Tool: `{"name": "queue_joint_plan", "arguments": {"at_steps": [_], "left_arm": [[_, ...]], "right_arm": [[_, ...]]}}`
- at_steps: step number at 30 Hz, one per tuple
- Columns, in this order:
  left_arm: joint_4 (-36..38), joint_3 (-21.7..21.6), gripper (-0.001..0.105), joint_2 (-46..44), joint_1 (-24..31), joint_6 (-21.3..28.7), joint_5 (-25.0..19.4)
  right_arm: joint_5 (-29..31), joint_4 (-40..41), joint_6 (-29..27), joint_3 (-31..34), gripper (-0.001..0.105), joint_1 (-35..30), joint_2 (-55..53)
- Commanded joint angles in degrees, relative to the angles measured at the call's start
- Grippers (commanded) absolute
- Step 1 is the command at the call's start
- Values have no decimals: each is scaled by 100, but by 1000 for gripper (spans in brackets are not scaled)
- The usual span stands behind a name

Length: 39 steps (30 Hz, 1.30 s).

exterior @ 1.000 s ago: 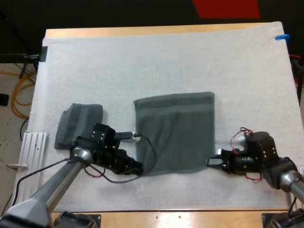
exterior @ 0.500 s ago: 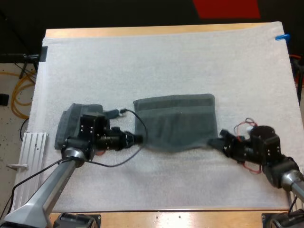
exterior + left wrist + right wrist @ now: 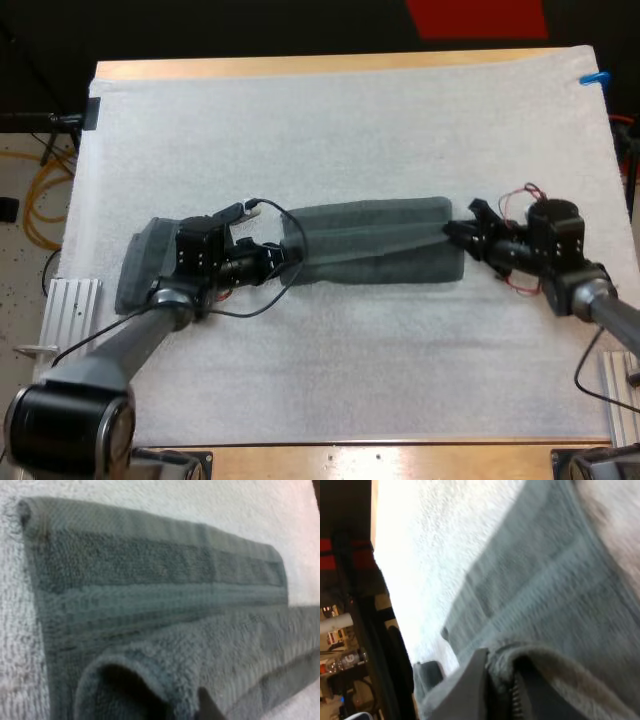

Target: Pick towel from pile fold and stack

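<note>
Nearest the camera, the wooden surface (image 3: 400, 458) shows as a strip along the front edge. The white terry mat (image 3: 330, 370) covers almost all of it and lies bare in the near half.

Farther in, around the middle of the mat, the two arms meet the work from opposite sides. The left pincer (image 3: 287, 258) is clenched on the left end of a dark grey-green terry towel (image 3: 380, 255). In the left wrist view a raised, curled edge of that towel (image 3: 150, 580) sits right by a dark fingertip (image 3: 207, 707). The lower layer, with its woven band, lies flat on the mat (image 3: 225, 505) beyond it.

The right pincer (image 3: 455, 232) grasps the same towel at its right end. In the right wrist view its fingers (image 3: 470, 685) press a fold of the cloth (image 3: 555, 590) from both sides, above the mat (image 3: 435, 540). Between the two pincers the towel forms a long, narrow band running left to right, its upper layer drawn across the layer beneath.

Just left of the left pincer, partly under that arm's wrist, a folded dark grey-green towel (image 3: 145, 260) rests on the mat near its left edge.
</note>
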Motion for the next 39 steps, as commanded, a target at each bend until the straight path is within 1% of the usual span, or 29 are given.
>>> {"name": "queue_joint_plan", "arguments": {"at_steps": [1, 4, 8, 12, 15, 16, 18, 19, 20, 21, 22, 23, 25, 27, 28, 29, 30, 32, 35, 36, 39], "left_arm": [[-102, -121, 0, 73, 4, -67, -43], [-102, -306, 0, 260, 4, -67, -57], [-142, -489, 0, 387, 4, -23, -98], [-189, -552, 0, 402, 4, 55, -98], [-182, -552, 0, 402, 4, 310, -44], [-183, -552, 2, 402, 4, 419, 33], [-183, -552, 7, 402, 4, 584, 132], [-183, -552, 10, 402, 4, 641, 161], [-183, -552, 13, 402, 4, 699, 165], [-183, -552, 15, 402, 4, 730, 165], [-183, -552, 16, 402, 4, 748, 107], [-183, -552, 16, 402, 4, 762, 40], [-227, -552, 16, 402, 4, 868, 14], [-332, -552, 18, 402, 4, 898, 15], [-427, -552, 22, 402, 4, 897, 15], [-505, -552, 28, 376, 4, 922, 15], [-531, -563, 31, 362, 4, 940, 15], [-539, -624, 46, 257, 4, 1058, 56], [-523, -765, 62, 66, 4, 1105, 60], [-523, -801, 63, 15, 21, 1104, 60], [-452, -962, 63, -279, 55, 1134, 53]], "right_arm": [[-87, -62, -22, -174, 0, -23, 97], [-99, -62, -22, -327, 0, -23, 252], [-19, -14, -186, -331, 0, -23, 295], [-26, -2, -216, -331, 0, -23, 295], [-42, -19, -369, -331, 0, -23, 295], [-76, -29, -492, -331, 2, -23, 295], [-130, -47, -621, -331, 11, -23, 295], [-157, -70, -646, -331, 20, -23, 295], [-162, -113, -648, -331, 32, -23, 295], [-162, -134, -648, -331, 39, -23, 295], [-161, -209, -675, -331, 51, -23, 295], [-161, -290, -774, -331, 61, -23, 295], [-170, -482, -908, -331, 70, -23, 295], [-165, -717, -989, -331, 71, -23, 295], [-152, -865, -1043, -331, 71, -23, 295], [-149, -991, -1099, -347, 71, -23, 284], [-149, -1011, -1129, -366, 71, -23, 282], [-149, -1003, -1156, -470, 71, -23, 281], [-149, -985, -1285, -619, 71, -23, 236], [-136, -959, -1333, -657, 71, -23, 204], [17, -653, -1769, -832, 71, -23, -26]]}}
